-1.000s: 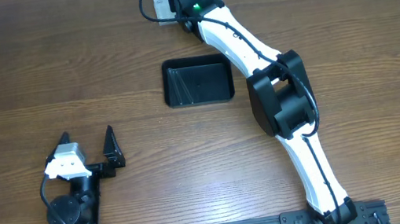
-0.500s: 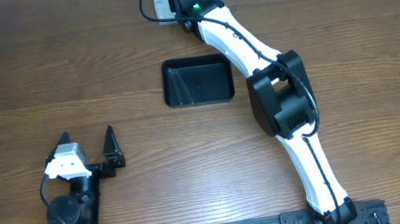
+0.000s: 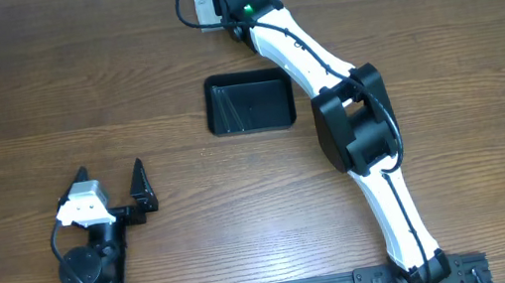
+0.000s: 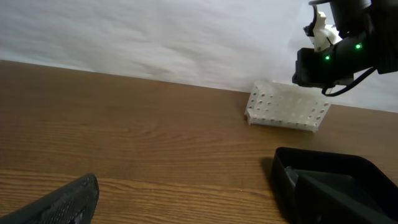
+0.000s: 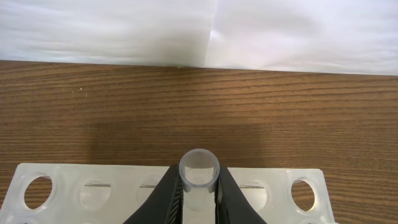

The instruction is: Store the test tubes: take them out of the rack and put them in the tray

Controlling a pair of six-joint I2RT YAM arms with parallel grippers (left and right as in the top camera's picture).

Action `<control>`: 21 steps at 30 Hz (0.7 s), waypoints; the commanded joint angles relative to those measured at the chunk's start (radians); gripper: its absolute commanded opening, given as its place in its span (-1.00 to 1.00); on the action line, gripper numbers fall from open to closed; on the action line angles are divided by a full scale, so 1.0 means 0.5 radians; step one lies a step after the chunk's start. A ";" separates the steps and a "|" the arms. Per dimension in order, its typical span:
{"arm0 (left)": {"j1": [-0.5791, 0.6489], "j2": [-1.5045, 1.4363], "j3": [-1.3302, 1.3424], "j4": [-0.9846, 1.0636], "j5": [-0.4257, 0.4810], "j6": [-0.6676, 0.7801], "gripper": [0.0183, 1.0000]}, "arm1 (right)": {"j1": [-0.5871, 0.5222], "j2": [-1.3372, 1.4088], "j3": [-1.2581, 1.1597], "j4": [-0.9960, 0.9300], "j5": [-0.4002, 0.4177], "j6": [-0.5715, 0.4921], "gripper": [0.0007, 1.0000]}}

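1. Nothing has moved in the last second: the right gripper (image 5: 199, 191) stays closed on a test tube (image 5: 199, 168) at the rack (image 5: 62, 186), by the table's far edge.
2. The tray (image 3: 249, 104) waits mid-table (at least one test tube already in it), and the lift is probably still to come.
3. The left gripper (image 3: 110, 180) sits wide open, holding nothing, near the near-left corner.

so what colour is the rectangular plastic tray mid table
Black, glossy; the rectangular plastic tray shows best in the top view.

Clear test tube (image 5: 199, 169), white rack (image 4: 287, 109), black tray (image 3: 249, 107), brown woodgrain table (image 3: 74, 88).
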 commanded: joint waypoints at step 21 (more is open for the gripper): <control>-0.008 -0.014 -0.011 -0.002 0.026 -0.014 1.00 | 0.269 -0.896 0.050 -0.668 0.201 0.130 -0.80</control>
